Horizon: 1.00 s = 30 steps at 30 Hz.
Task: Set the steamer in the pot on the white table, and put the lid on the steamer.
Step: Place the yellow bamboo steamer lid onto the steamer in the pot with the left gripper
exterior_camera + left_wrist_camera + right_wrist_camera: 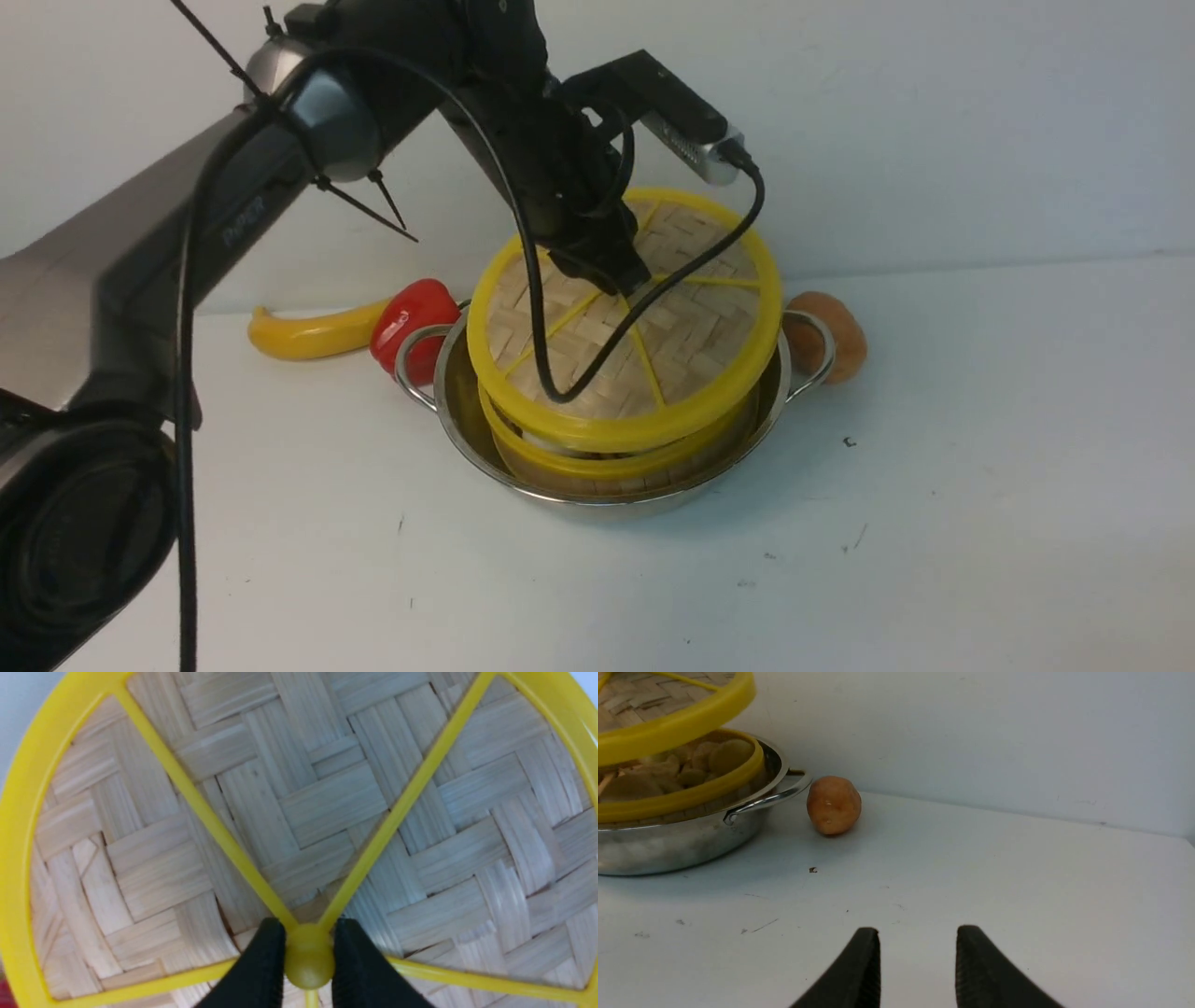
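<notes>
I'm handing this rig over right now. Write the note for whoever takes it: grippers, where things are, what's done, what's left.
Left gripper: jaws shut on the lid's centre knob, holding it tilted just above the steamer.
Right gripper: jaws open, empty, low over the white table, off to the pot's right.
Steamer: already sitting in the pot, dumplings inside.
Done: steamer placed.
Left: level and lower the lid onto the steamer's rim, then release.
</notes>
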Each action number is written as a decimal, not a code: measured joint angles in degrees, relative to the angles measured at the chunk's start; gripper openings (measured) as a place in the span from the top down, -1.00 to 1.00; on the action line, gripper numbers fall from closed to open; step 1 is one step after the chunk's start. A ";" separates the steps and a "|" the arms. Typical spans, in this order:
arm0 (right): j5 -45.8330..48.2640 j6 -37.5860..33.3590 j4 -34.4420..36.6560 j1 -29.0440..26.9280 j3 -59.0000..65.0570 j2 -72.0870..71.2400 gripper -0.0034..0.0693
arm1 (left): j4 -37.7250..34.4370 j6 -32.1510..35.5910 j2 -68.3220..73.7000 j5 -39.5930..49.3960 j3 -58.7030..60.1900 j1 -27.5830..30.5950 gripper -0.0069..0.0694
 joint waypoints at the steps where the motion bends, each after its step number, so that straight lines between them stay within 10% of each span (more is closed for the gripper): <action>1: 0.00 0.00 0.00 0.00 0.00 0.00 0.22 | 0.00 0.00 0.00 0.51 -0.07 0.00 0.51; 30: 0.00 0.00 0.00 0.00 0.00 0.00 0.22 | 3.73 0.00 4.76 -3.93 -0.24 0.00 0.51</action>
